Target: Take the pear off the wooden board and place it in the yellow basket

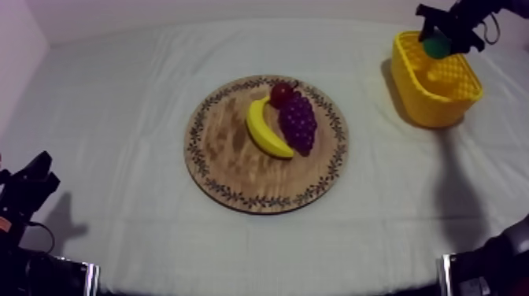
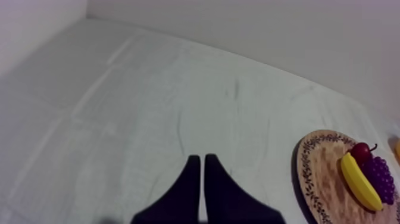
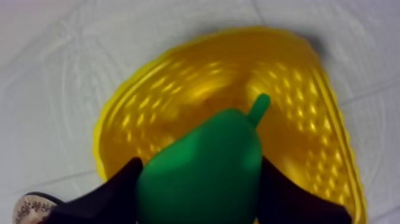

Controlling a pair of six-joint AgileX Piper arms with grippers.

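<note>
Surface: grey-white cloth (image 1: 110,118) covers the table, lightly creased, with a pale wall behind.
Centre of table: the wooden board (image 1: 228,169) carries a banana (image 1: 264,130), a bunch of grapes (image 1: 299,122) and a small red fruit (image 1: 282,94), which touch one another toward its far side. None is in my order, so they lie undisturbed.
Task object: the pear (image 3: 205,173) is green, with its stem pointing away from my wrist. It is off the board and in the air above the mouth of the yellow basket (image 1: 421,106).
Destination: the basket stands on my right side of the table, well apart from the board. Seen from my right wrist, its floor lies under the pear.
Right arm: the right gripper (image 1: 439,41) is letting go of the pear, one black finger on each flank of its broad belly. I judge that hold was chosen so the fruit cannot roll out.
Left arm: the left gripper (image 2: 202,164) has its fingers pressed together on nothing. It is parked low over bare cloth on my left, clear of a one-arm job.
Step in hand: the carry is complete by my reckoning; the release is under way.
Next move: finish parting the fingers to let the pear fall into the basket.
Risk: dropped from height, the pear may bounce off a wall or tip the basket.
</note>
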